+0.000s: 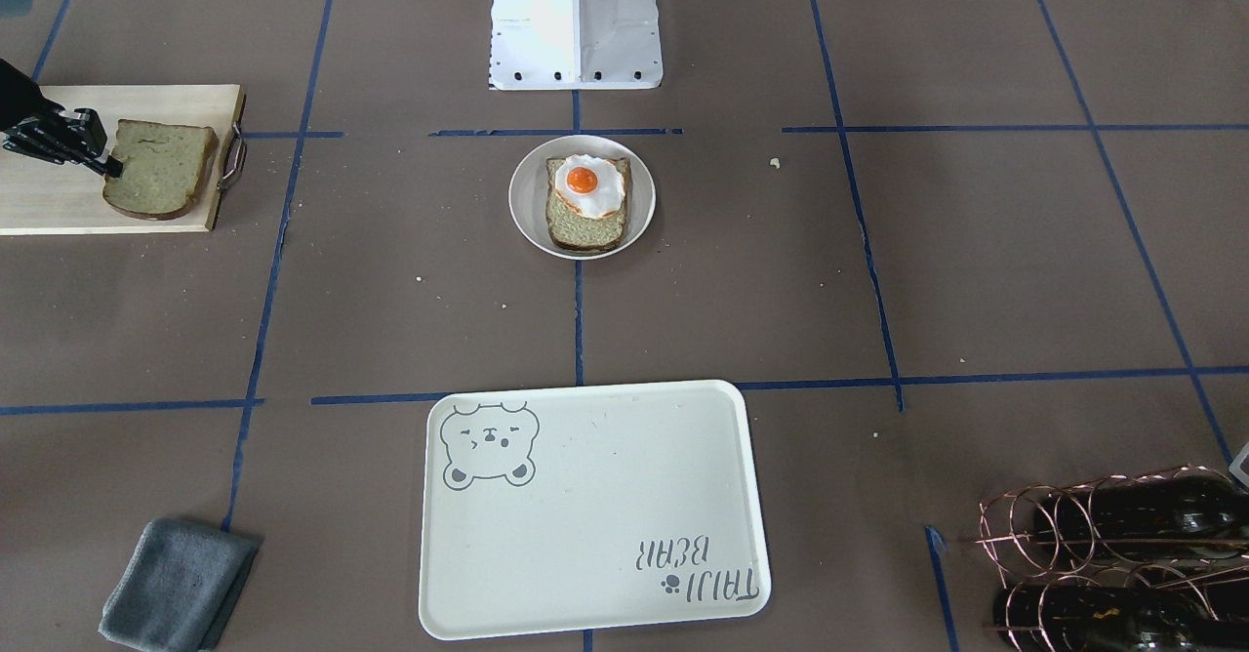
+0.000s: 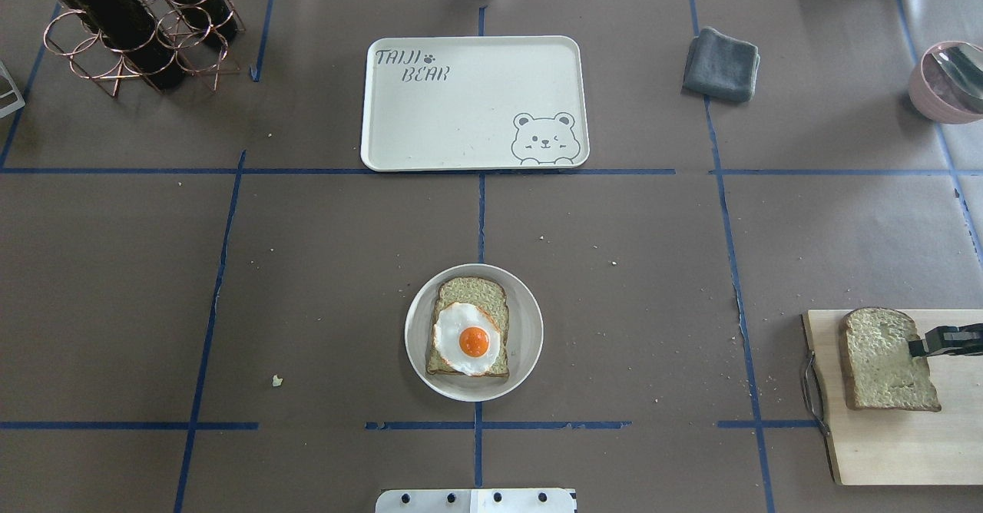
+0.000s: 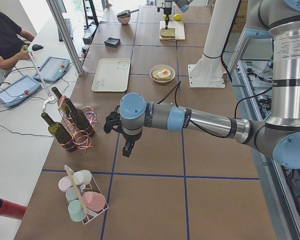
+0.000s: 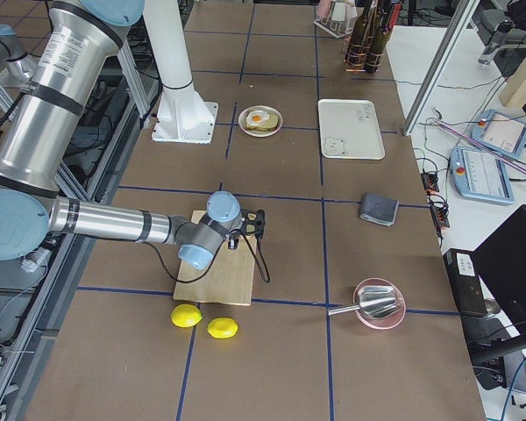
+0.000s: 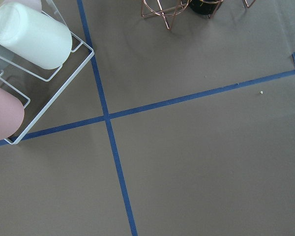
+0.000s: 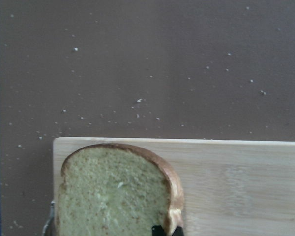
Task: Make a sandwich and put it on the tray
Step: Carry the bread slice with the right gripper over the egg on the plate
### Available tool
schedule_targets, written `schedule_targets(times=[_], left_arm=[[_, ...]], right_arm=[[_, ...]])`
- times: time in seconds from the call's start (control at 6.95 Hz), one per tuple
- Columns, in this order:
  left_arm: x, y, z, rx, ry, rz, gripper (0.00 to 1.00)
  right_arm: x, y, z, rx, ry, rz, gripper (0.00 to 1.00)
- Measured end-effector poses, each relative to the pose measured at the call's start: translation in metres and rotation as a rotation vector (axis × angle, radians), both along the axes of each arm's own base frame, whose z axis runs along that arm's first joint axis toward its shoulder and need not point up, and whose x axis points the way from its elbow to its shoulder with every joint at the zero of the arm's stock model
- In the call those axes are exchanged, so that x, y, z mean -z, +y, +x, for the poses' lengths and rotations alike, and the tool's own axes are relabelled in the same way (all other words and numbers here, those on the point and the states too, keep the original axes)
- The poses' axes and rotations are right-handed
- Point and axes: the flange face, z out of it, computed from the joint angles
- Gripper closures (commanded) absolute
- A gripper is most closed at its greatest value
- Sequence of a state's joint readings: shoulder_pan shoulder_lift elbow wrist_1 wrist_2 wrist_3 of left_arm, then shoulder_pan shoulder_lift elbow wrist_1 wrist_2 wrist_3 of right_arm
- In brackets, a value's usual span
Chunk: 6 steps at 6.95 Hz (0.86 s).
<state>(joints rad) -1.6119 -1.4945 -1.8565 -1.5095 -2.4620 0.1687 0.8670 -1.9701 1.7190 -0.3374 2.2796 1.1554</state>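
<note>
At the right end of the tabletop (image 2: 322,267), on a pale wooden board (image 2: 883,451), we see one slice of bread (image 2: 883,359) lying flat. Our right hand (image 2: 918,346) reaches in from the side, and its two fingers appear to pinch the slice's crust edge.

Near the middle, a round white plate (image 2: 530,329) holds the other slice (image 2: 472,292) with a toy fried egg (image 2: 468,340) on top, so we judge the sandwich half built. Further out, well apart from the plate, sits the cream tray (image 2: 468,106) with a bear face; no part of the sandwich is on it yet.

Our left hand (image 3: 111,124) hangs over bare tabletop at the far left end. Its fingers are spread.

The step in hand looks like carrying the board slice over to cap the egg. The grip is only at one edge, so the slice may droop. We should lift straight up, keep it level, line its crusts up with the lower slice, and let go only once it rests on the egg.
</note>
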Motion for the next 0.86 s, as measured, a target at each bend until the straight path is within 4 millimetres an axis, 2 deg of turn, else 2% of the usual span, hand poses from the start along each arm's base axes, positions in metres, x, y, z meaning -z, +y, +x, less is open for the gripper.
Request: schedule_targets(times=[0.14,0.29,0.43,0.58,0.86], left_arm=[[0.000,0.000,0.000,0.000,0.000,0.000,0.00],[0.000,0.000,0.000,0.000,0.001,0.001,0.00],[0.000,0.000,0.000,0.000,0.001,0.001,0.00],[0.000,0.000,0.000,0.000,0.002,0.000,0.00],[0.000,0.000,0.000,0.000,0.002,-0.001,0.00]], right_arm=[[0.028,-0.013,-0.013,-0.024,-0.086,-0.007,1.00],[0.065,-0.032,-0.036,-0.028,-0.175,-0.026,1.00],[0.104,-0.050,-0.070,-0.001,-0.250,-0.031,1.00],[0.143,-0.061,-0.114,0.045,-0.298,-0.023,1.00],[0.234,-0.075,-0.221,0.121,-0.314,-0.028,1.00]])
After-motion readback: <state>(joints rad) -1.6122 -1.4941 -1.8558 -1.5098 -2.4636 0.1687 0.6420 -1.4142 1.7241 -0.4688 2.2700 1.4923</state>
